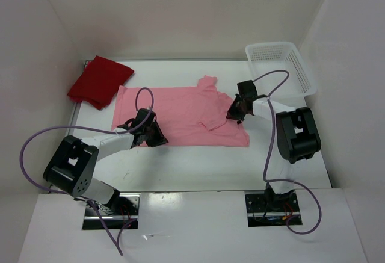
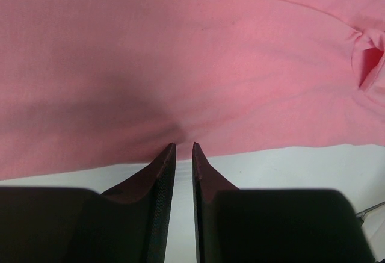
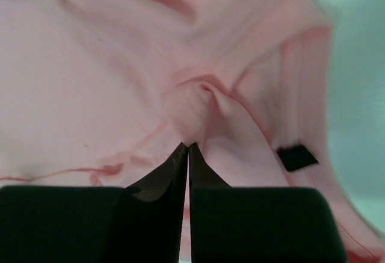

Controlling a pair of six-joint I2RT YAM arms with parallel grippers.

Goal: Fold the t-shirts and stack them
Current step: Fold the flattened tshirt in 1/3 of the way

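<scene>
A light pink t-shirt [image 1: 180,114] lies spread across the middle of the table. A dark red t-shirt [image 1: 99,81] lies folded at the back left. The magenta shirt is out of view. My left gripper [image 1: 159,139] is at the pink shirt's near hem. In the left wrist view [image 2: 183,145] its jaws are almost closed, with nothing between them, and the hem [image 2: 180,132] lies flat beneath the tips. My right gripper [image 1: 233,114] is on the shirt's right end by a sleeve. In the right wrist view [image 3: 187,147] it is shut on a bunched fold of pink cloth [image 3: 204,103].
A white mesh basket [image 1: 281,64] stands at the back right corner. White walls close in the table on the left, back and right. The pink shirt's far sleeve [image 1: 207,83] points toward the back. A black tag [image 3: 297,156] shows on the cloth.
</scene>
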